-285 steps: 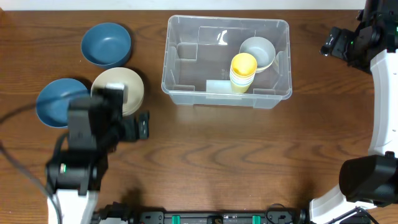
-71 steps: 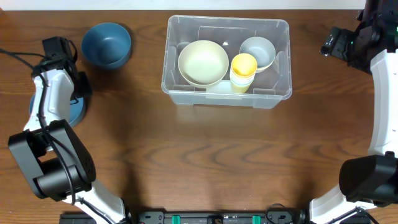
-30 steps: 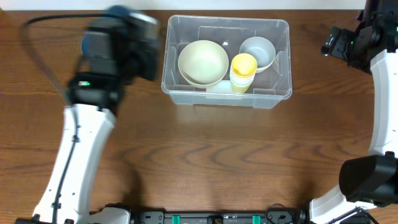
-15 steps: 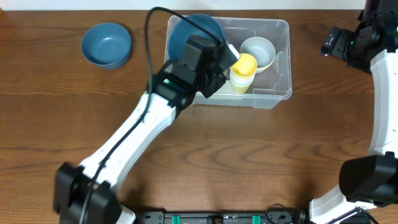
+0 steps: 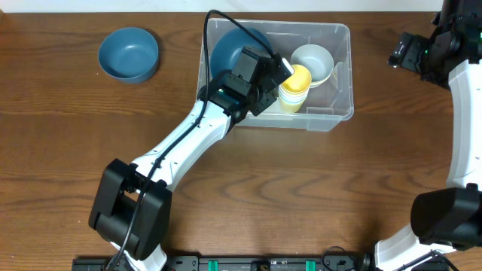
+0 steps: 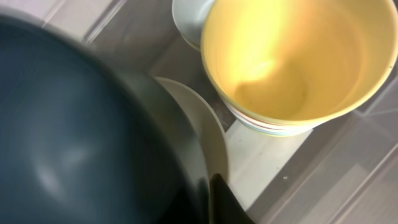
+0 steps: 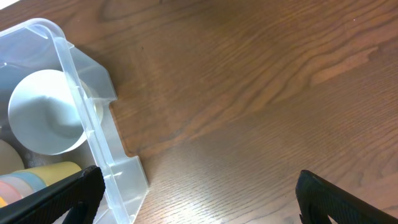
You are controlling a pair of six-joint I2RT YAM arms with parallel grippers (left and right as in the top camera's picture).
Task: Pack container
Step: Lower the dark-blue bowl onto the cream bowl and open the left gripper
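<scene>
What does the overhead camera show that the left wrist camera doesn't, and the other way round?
Only overhead: the second blue bowl on the table, outside the container. Only left wrist: the cream bowl lying under the held blue bowl. Both show the held blue bowl, the yellow cup stack and the white bowl inside the container.

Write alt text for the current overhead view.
The left gripper reaches into the clear container, holding a dark blue bowl beside a stack of yellow cups and a pale bowl already inside. A second blue bowl rests on the wooden table outside the container. The right arm stands at the frame's right edge.
</scene>
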